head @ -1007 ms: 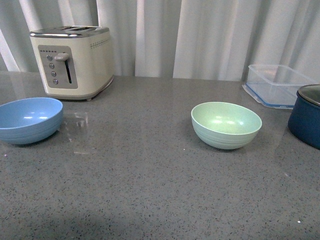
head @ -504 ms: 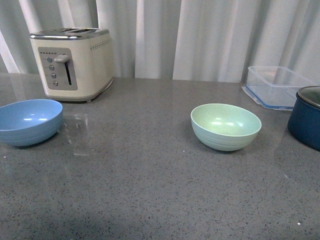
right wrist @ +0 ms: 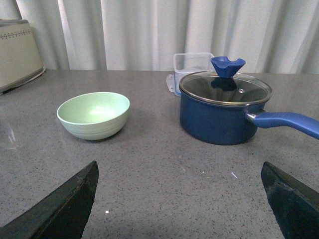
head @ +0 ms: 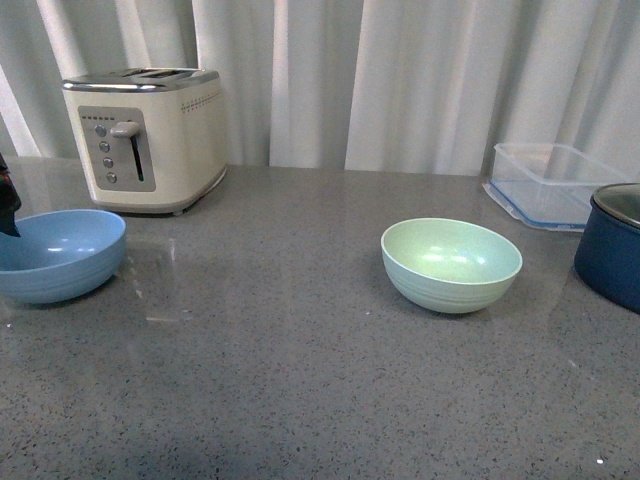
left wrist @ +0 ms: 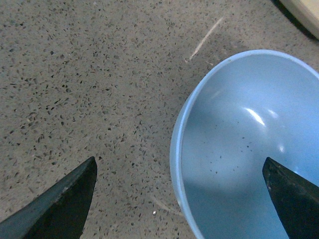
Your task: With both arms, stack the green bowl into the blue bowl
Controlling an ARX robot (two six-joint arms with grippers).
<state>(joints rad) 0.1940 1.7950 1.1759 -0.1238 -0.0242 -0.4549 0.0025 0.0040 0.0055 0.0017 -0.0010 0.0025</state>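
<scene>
The blue bowl (head: pixel 55 255) sits upright on the grey counter at the far left. The green bowl (head: pixel 450 263) sits upright right of centre, empty. A black part of my left arm (head: pixel 7 205) shows at the left edge, just above the blue bowl. In the left wrist view my left gripper (left wrist: pixel 179 199) is open and straddles the rim of the blue bowl (left wrist: pixel 249 144), one finger (left wrist: pixel 65 209) over the counter and the other over the bowl's inside. My right gripper (right wrist: pixel 179 204) is open and empty, low over the counter, with the green bowl (right wrist: pixel 93 114) some way ahead of it.
A cream toaster (head: pixel 150 125) stands behind the blue bowl. A clear plastic container (head: pixel 550 180) and a navy pot (head: pixel 612 245) stand at the far right. In the right wrist view the pot (right wrist: pixel 224 112), with glass lid and blue handle, stands beside the green bowl. White curtains hang behind.
The black part of my left arm has come into view at the left edge above the blue bowl. Everything sits slightly lower in the front view. The bowls have not moved on the counter.
</scene>
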